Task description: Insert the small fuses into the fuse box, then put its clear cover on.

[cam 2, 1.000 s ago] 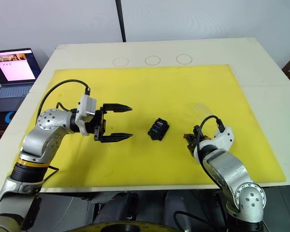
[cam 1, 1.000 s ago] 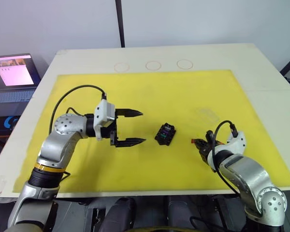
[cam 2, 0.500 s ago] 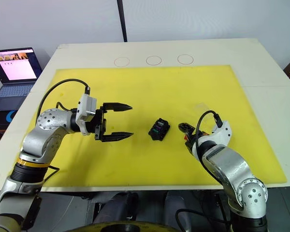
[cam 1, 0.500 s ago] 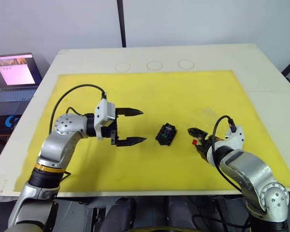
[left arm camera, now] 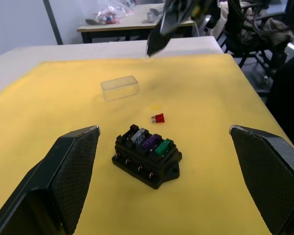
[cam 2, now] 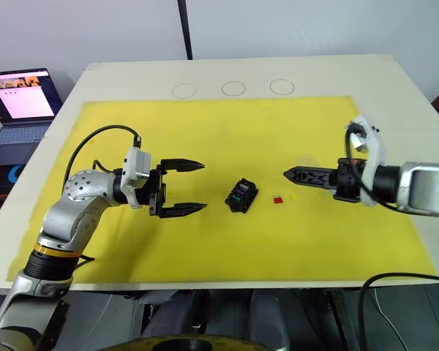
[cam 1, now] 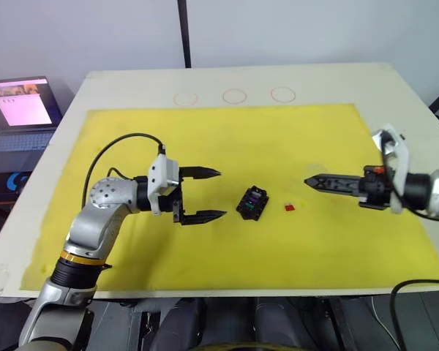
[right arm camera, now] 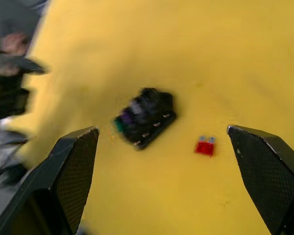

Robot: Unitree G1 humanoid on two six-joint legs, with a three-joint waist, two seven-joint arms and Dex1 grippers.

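The black fuse box (cam 1: pixel 252 203) sits mid-mat with green (left arm camera: pixel 163 146), purple (left arm camera: pixel 150 142) and grey (left arm camera: pixel 138 135) small fuses in its slots. A red fuse (cam 1: pixel 290 208) lies loose on the mat just right of the box. The clear cover (left arm camera: pixel 119 87) rests on the mat beyond the red fuse. My left gripper (cam 1: pixel 219 194) hovers left of the box, open and empty. My right gripper (cam 1: pixel 308 182) points at the box from the right, a short way off the red fuse, raised above the mat. Its wrist view shows its fingers (right arm camera: pixel 68 171) wide apart, open and empty.
A yellow mat (cam 1: pixel 227 139) covers most of the white table (cam 1: pixel 132 84). Three drawn circles (cam 1: pixel 234 96) mark the table's far side. An open laptop (cam 1: pixel 22 110) stands off the table's left edge.
My right gripper has opened, leaving the red fuse on the mat, and its arm has drawn back to the right and risen. The left arm has hardly moved.
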